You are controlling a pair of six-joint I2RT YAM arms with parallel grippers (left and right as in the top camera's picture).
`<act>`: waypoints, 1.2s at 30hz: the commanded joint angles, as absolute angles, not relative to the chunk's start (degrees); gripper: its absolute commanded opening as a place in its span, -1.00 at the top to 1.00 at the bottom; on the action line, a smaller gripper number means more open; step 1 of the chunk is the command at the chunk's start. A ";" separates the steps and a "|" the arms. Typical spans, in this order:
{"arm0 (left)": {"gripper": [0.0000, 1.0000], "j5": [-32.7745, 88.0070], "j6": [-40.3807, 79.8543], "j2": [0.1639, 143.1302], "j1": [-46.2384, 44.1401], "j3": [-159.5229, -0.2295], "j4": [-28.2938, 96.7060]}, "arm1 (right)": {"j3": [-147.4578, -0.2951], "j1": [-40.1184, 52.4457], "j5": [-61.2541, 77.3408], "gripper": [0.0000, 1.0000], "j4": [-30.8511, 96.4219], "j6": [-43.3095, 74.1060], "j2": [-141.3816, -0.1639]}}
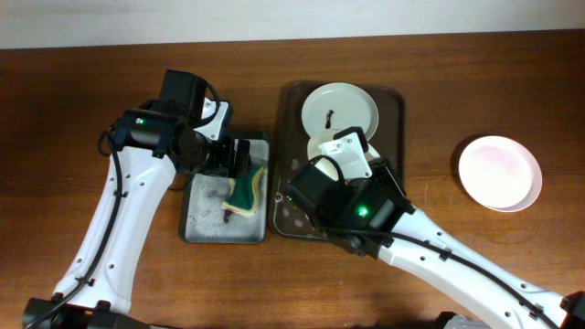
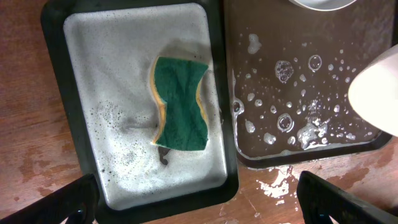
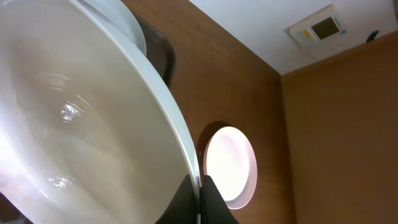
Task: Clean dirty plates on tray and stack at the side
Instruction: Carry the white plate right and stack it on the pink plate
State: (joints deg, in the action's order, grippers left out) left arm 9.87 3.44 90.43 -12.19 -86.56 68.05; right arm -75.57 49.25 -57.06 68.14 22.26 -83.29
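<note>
White plate [image 3: 81, 124] is pinched at its rim by the right gripper [image 3: 200, 196], over the brown tray [image 1: 391, 114]. A smeared plate [image 1: 340, 110] lies in the tray's far end; a third plate [image 1: 499, 173] sits on the table [image 1: 457, 73]. The left gripper [image 2: 199, 205], spread wide and empty, hangs above the sponge [image 2: 180, 102].

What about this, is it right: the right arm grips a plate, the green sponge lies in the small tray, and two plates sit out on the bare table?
Not quite: the overhead view shows only one plate out on the table. The rest holds: the right gripper grips another plate, and the green sponge lies in the small tray.
</note>
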 commanded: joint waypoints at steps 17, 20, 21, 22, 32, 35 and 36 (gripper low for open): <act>-0.99 10.11 3.16 90.61 -11.81 -86.72 68.01 | -75.88 43.64 -54.43 0.92 64.97 18.92 -83.00; -0.99 10.09 3.16 90.61 -11.81 -86.72 68.01 | -75.88 43.05 -54.87 0.92 65.19 24.29 -82.98; -0.99 10.11 3.16 90.61 -11.81 -86.72 68.01 | -75.85 42.87 -54.65 0.92 65.63 24.25 -83.02; -0.99 10.09 3.16 90.61 -11.81 -86.72 68.01 | -75.88 41.89 -53.49 0.92 65.65 26.17 -83.02; -0.99 10.11 3.16 90.61 -11.81 -86.72 68.01 | -75.96 -0.99 2.42 0.92 57.95 15.84 -82.37; -0.99 10.09 3.16 90.61 -11.81 -86.70 68.01 | -75.96 -19.35 8.86 0.92 57.34 15.92 -84.07; -0.99 10.09 3.16 90.61 -11.81 -86.70 68.01 | -75.96 -23.07 9.50 0.92 57.12 16.49 -84.77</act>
State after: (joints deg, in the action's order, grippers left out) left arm 9.89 3.44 90.45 -12.19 -86.54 68.05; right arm -75.48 -10.87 -1.10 57.47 17.26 -83.40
